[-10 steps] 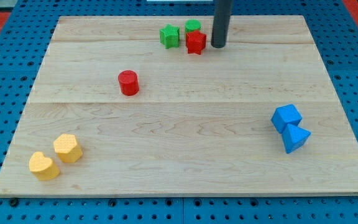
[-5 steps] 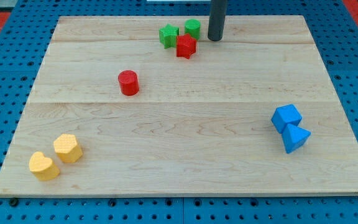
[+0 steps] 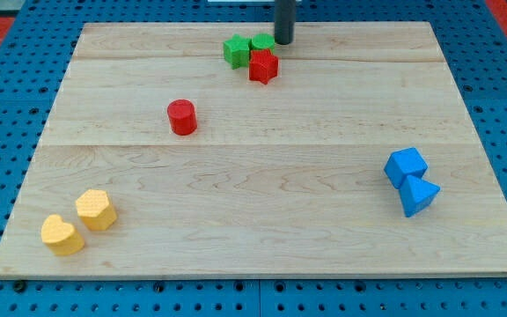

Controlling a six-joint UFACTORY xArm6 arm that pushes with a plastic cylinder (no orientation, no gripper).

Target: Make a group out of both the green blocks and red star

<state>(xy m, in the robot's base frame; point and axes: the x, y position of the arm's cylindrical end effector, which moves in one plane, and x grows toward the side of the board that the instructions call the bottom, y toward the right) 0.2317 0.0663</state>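
A green star block [image 3: 238, 50], a green round block [image 3: 261, 43] and a red star block [image 3: 263, 66] sit packed together near the view's top centre of the wooden board [image 3: 324, 114]. The green star is on the left, the green round block right of it, and the red star just below the round one. My tip [image 3: 283, 41] is at the view's top, right against the right side of the green round block.
A red cylinder [image 3: 182, 117] stands left of centre. Two yellow blocks [image 3: 96, 210] [image 3: 62, 235] lie at the bottom left. A blue cube [image 3: 406, 165] and a blue triangular block [image 3: 419, 195] sit at the right.
My tip moved up and left, from right of the red star to beside the green round block. The red star shifted left and down; the green round block slid left against the green star.
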